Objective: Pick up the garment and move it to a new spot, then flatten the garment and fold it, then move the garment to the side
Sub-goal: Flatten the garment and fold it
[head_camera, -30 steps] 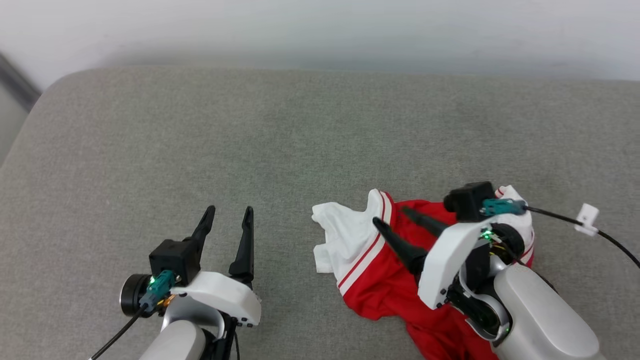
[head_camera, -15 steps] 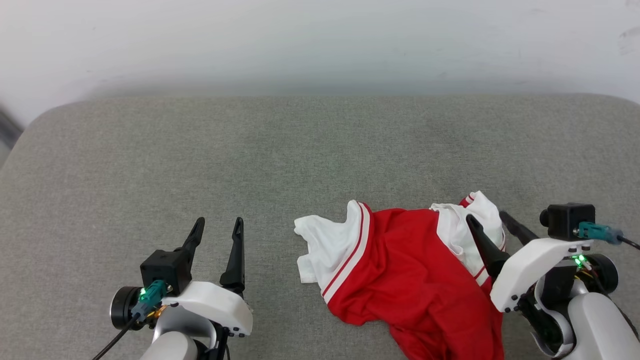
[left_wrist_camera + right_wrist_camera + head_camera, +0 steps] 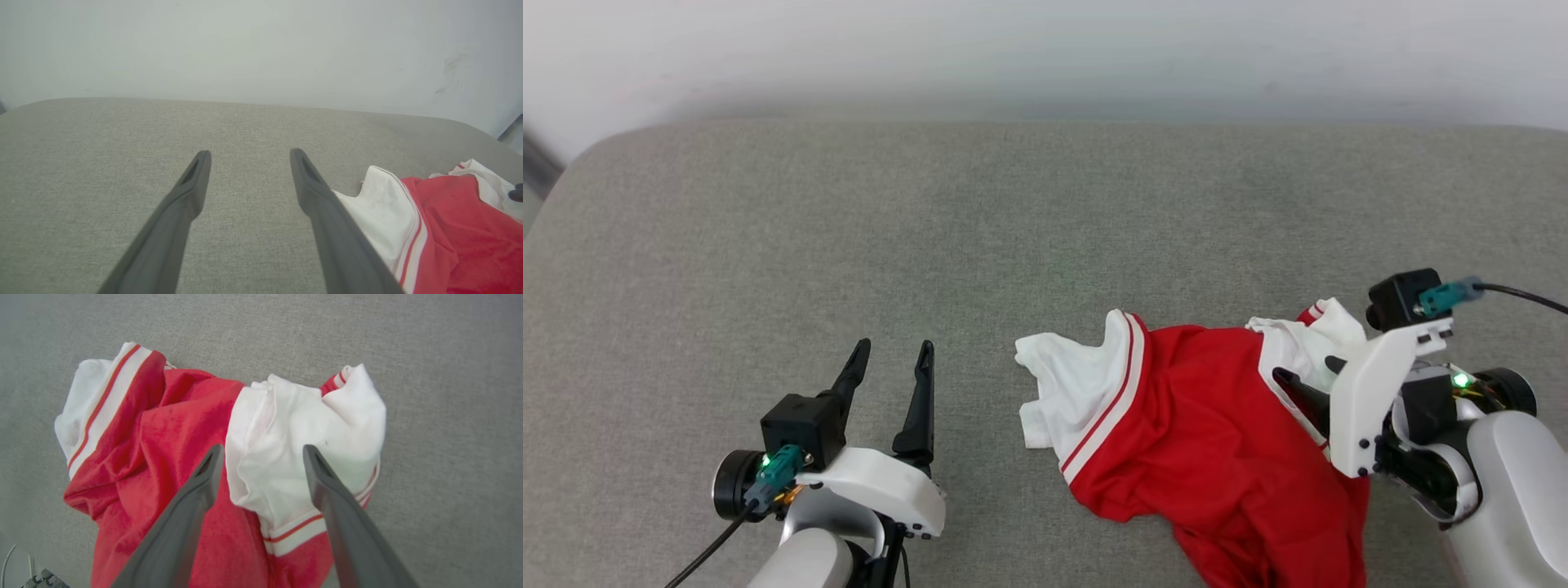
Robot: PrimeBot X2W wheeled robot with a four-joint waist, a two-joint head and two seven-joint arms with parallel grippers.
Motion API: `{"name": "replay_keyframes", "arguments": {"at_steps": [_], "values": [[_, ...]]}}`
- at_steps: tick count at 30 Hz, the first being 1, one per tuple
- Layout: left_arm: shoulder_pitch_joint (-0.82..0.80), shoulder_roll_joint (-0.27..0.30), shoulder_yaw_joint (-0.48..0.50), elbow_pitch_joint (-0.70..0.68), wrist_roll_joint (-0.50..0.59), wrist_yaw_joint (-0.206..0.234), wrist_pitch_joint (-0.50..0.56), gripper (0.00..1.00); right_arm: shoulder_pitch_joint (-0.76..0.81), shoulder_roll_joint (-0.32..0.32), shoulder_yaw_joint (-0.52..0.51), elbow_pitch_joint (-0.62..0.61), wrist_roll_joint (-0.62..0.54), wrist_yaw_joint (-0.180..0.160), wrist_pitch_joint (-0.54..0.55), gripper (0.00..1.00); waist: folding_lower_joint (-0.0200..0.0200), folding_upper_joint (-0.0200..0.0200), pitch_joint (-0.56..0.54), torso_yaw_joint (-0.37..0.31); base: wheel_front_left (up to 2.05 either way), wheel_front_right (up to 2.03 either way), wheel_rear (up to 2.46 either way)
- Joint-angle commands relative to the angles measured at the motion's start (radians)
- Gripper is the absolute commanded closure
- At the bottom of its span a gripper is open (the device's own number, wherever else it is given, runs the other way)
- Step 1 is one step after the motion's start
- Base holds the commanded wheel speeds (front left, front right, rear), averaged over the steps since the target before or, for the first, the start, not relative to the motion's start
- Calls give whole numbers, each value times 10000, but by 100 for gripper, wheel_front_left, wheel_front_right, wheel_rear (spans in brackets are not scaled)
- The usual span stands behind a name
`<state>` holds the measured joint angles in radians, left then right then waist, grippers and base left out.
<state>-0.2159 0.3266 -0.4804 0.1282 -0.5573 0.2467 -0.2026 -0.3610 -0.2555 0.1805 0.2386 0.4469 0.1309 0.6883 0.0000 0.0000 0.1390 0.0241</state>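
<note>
Garment (image 3: 1201, 441): crumpled, red body with white sleeves, lying on the grey cushion (image 3: 849, 229). The right gripper (image 3: 1305, 371) is poised over the garment's right-side white sleeve (image 3: 310, 416), fingers spread either side of a raised fold, nothing held. A sound pick would probably pinch the bunched cloth deep (not its thin edge). The left gripper (image 3: 894, 349), fingers apart and empty, waits well to the garment's left. No container is present.

Reads bright, even, diffuse throughout. Casts only faint, soft shadows beneath folds of the garment (image 3: 1217, 441). Blurs toward the wall (image 3: 1045, 49) in head view. Bows slightly at wrist-view edges.
</note>
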Motion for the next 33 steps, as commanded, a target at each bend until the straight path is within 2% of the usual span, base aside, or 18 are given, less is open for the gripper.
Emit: {"name": "replay_keyframes", "arguments": {"at_steps": [1,3,4,5,6,12,15,24,30,31,32,33], "values": [[-122,-28,-1,25,36,-21,-56,0,-151,-58,61,99,-68,-3,-2,0,0,0,82,61,0,0,0],[-184,-36,9,60,24,-36,-77,0,-326,-92,103,427,-140,-3,182,2,0,0,140,87,0,0,0],[-187,-42,21,83,12,-36,-98,0,-407,-96,129,527,-182,-3,230,56,0,0,159,95,0,0,0],[-178,-50,29,105,1,-35,-115,0,-496,-100,136,585,-175,-3,232,91,0,0,170,103,0,0,0],[-160,-46,40,130,-15,-34,-121,0,-526,-149,113,625,-197,-3,233,100,0,0,172,105,0,0,0],[10,9,157,175,-77,58,-218,0,-315,-279,-416,228,-194,-3,-116,100,0,0,109,-88,0,0,0],[29,34,141,157,-75,98,-207,0,-6,-210,-1135,-95,-186,-3,-337,100,0,0,29,-205,0,0,0],[43,158,137,69,-108,130,-162,0,1676,805,-4295,-430,-560,-2,-1021,100,0,0,-65,-383,0,0,0],[193,271,157,8,-166,187,-92,0,2524,1433,-4802,-485,-842,-2,-2068,100,0,0,-130,-493,0,0,0],[221,284,163,3,-171,206,-83,0,2571,1494,-4734,-501,-862,-2,-2391,96,0,0,-156,-516,0,0,0],[244,289,160,-5,-165,223,-76,0,2634,1509,-4639,-502,-922,-2,-2705,28,0,0,-185,-532,0,0,0],[257,297,155,-24,-158,238,-69,0,2677,1535,-4549,-505,-932,-3,-3052,0,0,0,-206,-541,0,0,0]]}}
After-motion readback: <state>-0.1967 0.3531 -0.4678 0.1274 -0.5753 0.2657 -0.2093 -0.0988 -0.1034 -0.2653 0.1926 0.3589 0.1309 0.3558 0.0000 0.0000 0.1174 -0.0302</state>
